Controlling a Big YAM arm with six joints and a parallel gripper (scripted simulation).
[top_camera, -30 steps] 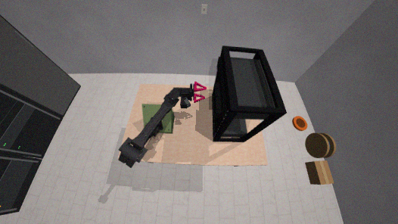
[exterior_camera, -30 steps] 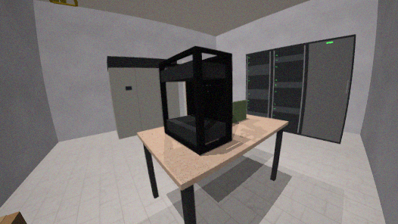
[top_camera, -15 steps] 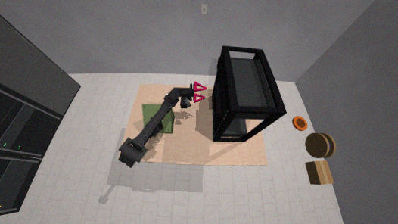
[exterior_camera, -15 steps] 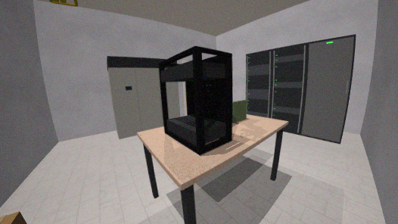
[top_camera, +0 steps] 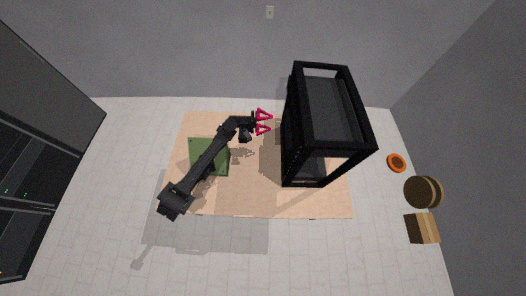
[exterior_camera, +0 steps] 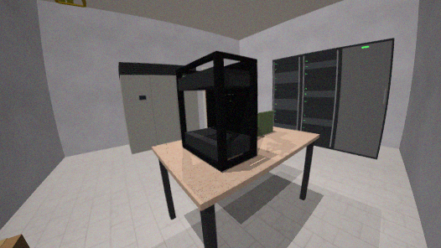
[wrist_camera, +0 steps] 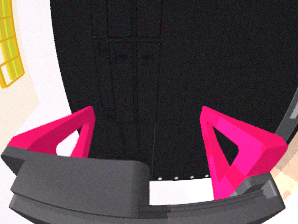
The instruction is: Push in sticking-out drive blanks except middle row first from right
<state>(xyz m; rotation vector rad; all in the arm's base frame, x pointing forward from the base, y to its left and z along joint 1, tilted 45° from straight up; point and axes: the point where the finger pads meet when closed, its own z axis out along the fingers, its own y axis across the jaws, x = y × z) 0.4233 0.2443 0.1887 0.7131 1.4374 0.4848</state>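
Rack (top_camera: 294,125) upright on tabletop (top_camera: 310,205), toward far-right corner in top view. Your tool (top_camera: 264,122) faces rack front, near it, fingers spread wide, empty. Blanks too dark to tell apart. You're approaching; next, gentle straight push, avoid shifting rack.

A black open-framed rack (exterior_camera: 218,75) is seen standing on a light wooden worktop (exterior_camera: 201,184) carried by dark legs. A green panel (exterior_camera: 265,122) is partly visible behind the rack. Against the far wall a grey cabinet (exterior_camera: 147,113) is placed, and 1 bank of dark server cabinets (exterior_camera: 335,96) is set along the right-hand wall.
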